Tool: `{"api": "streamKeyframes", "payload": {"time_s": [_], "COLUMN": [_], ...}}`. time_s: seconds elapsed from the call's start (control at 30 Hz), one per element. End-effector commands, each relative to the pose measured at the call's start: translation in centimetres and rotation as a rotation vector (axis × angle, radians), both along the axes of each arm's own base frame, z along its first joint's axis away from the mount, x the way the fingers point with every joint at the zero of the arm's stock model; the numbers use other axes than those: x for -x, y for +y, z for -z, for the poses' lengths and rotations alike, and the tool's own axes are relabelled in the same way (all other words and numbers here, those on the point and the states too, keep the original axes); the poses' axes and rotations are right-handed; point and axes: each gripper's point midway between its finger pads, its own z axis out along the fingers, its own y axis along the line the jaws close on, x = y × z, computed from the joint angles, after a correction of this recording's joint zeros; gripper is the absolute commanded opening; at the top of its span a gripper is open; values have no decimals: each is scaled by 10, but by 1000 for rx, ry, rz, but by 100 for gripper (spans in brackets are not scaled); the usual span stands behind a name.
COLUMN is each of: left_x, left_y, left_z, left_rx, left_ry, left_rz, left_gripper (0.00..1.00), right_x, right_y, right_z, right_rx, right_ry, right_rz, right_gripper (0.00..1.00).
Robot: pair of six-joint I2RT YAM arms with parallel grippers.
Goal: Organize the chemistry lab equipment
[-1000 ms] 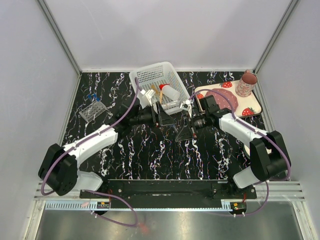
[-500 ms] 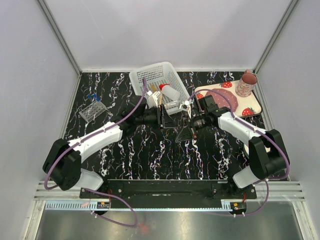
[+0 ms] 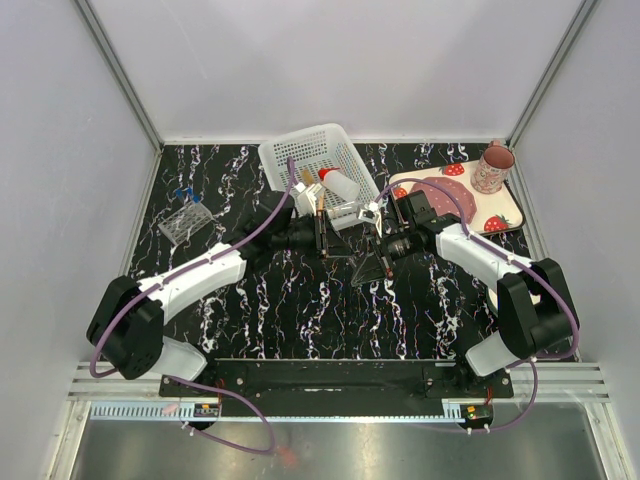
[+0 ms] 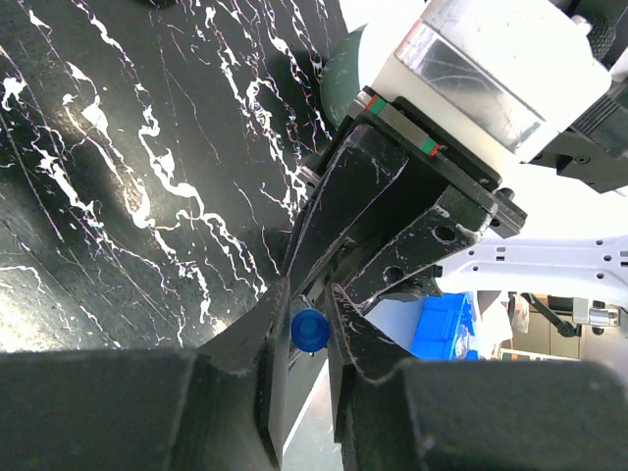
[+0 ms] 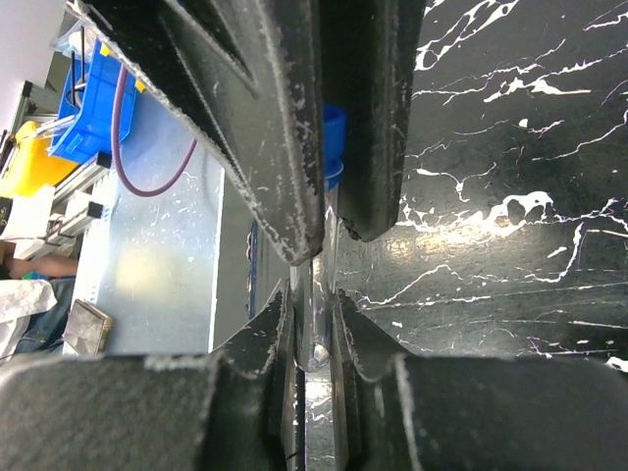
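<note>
We judge this a hand-over just in front of the white basket (image 3: pixel 310 160): one small blue-capped tube (image 4: pixel 310 331) is held between both grippers. The right gripper (image 5: pixel 312 304) pinches its clear end. The left gripper (image 4: pixel 306 302) has its jaws drawn in against the blue cap. Next, one side must let go so the other can carry the tube to the clear tube rack (image 3: pixel 186 222), well left of the basket. We can read no label or writing.
</note>
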Motion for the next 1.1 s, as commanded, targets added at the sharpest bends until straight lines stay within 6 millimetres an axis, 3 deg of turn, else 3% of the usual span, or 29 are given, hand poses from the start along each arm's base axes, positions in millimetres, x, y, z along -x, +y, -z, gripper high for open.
{"api": "streamKeyframes", "payload": {"time_s": [0.0,0.13,0.2,0.23,0.27,0.3,0.33,0.37,0.43,0.47,0.5,0.57,0.67,0.83,1.03,1.07], "left_x": [1,4,6,5,3,2,-2,-7,-17,-22,-25,-43,-63,-93,-133,-144], "left_y": [-7,-5,-3,-1,4,8,14,25,47,65,79,126,194,303,366,373], "left_z": [-32,-34,-35,-34,-35,-34,-37,-29,-40,-28,-33,-20,-17,-10,-12,-5], "left_rx": [71,71,60,52,33,16,0,-63,-102,-191,-216,-346,-492,-766,-881,-906], "left_ry": [-59,-56,-59,-60,-66,-70,-85,-91,-141,-144,-169,-168,-186,-212,-239,-232], "left_rz": [37,40,36,27,2,-16,-44,-90,-170,-225,-268,-409,-617,-939,-1099,-1100], "left_gripper": [18,15,14,14,14,14,14,14,14,14,15,15,16,17,17,17], "right_x": [-7,-8,-8,-8,-10,-8,-10,-12,-17,-22,-25,-34,-43,-43,-41,-41], "right_y": [6,6,6,5,5,3,3,1,-6,-12,-16,-28,-40,-44,-44,-44], "right_z": [-9,-10,-10,-10,-11,-10,-12,-11,-9,-9,-9,-11,-19,-29,-34,-35], "right_rx": [-12,-10,-8,-7,-3,9,10,35,80,119,136,166,174,166,154,153], "right_ry": [-51,-55,-59,-63,-76,-71,-99,-124,-176,-225,-251,-309,-351,-398,-411,-412], "right_rz": [-13,-13,-12,-9,-6,-5,-9,0,12,38,53,101,152,169,169,167], "right_gripper": [10,14,24,36,91,100,100,100,100,100,100,100,100,100,100,100]}}
